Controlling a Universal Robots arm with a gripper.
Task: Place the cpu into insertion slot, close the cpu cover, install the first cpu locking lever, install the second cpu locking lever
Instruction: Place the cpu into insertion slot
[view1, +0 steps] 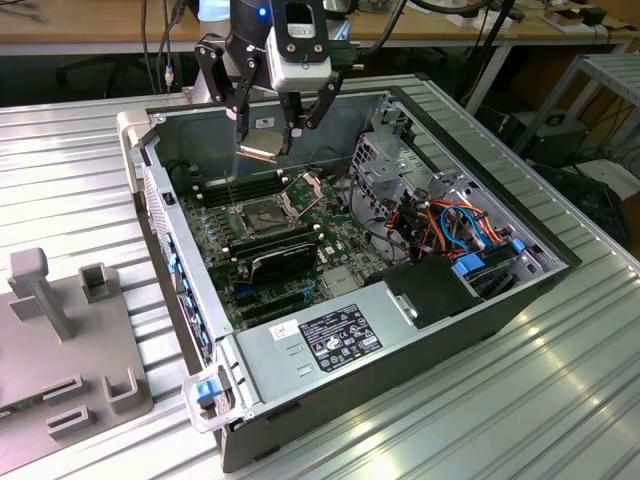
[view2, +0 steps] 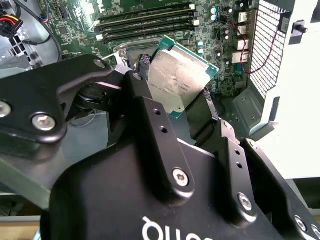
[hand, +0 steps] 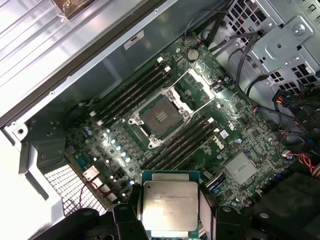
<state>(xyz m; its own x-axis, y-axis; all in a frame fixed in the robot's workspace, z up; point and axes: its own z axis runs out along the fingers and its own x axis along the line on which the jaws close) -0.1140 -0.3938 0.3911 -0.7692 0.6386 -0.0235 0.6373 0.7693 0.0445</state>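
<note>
My gripper (view1: 265, 145) is shut on the cpu (view1: 262, 143) and hangs above the open computer case. In both wrist views the cpu (hand: 170, 205) shows its silver-grey face, green edge and a finger (hand: 131, 214) on each side; it appears tilted (view2: 179, 80) only in the second. The insertion slot (hand: 161, 117) is a bare dark square socket on the motherboard, below and apart from the chip. In the exterior view the insertion slot (view1: 262, 213) lies straight under the gripper. The cpu cover (hand: 194, 90) stands swung open beside the socket, its frame (view1: 305, 188) raised.
Long memory slots (hand: 132, 95) flank the socket on two sides. A black expansion card (view1: 283, 258) and the power supply (view1: 340, 335) sit nearer in the case. Drive cage and cables (view1: 450, 220) fill the exterior view's right. A grey fixture (view1: 60, 340) rests on the table.
</note>
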